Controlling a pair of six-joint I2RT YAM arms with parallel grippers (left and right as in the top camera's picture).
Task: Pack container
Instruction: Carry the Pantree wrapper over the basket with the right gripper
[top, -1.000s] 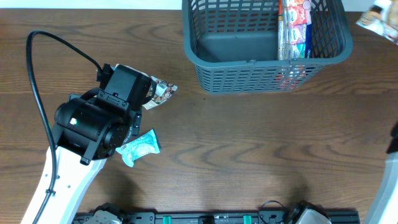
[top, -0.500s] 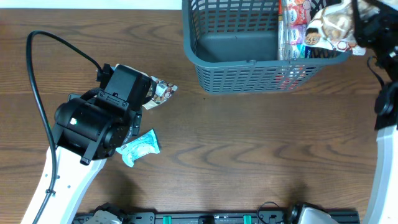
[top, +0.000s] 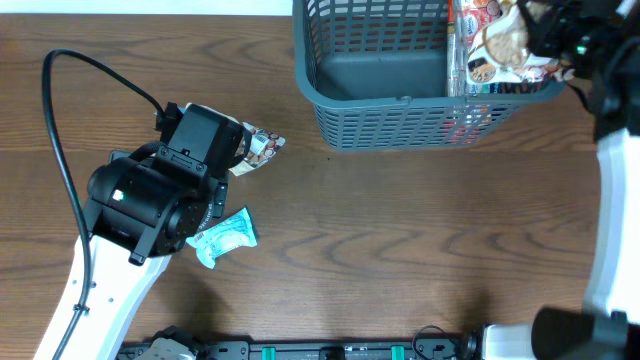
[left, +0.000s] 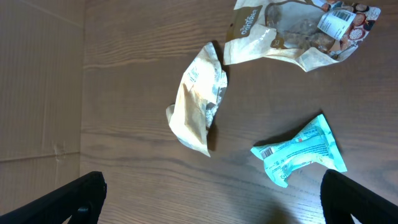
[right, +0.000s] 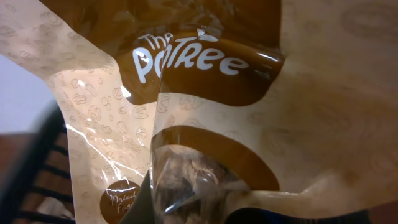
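Right tool (top: 548, 35), clamped on a brown snack packet (top: 500, 48), has swung over the container (top: 400, 100); next it should probably lower and release, while left tool (left: 214, 205) waits spread apart.

dark wood table (top: 400, 250), white strip (top: 150, 8) behind
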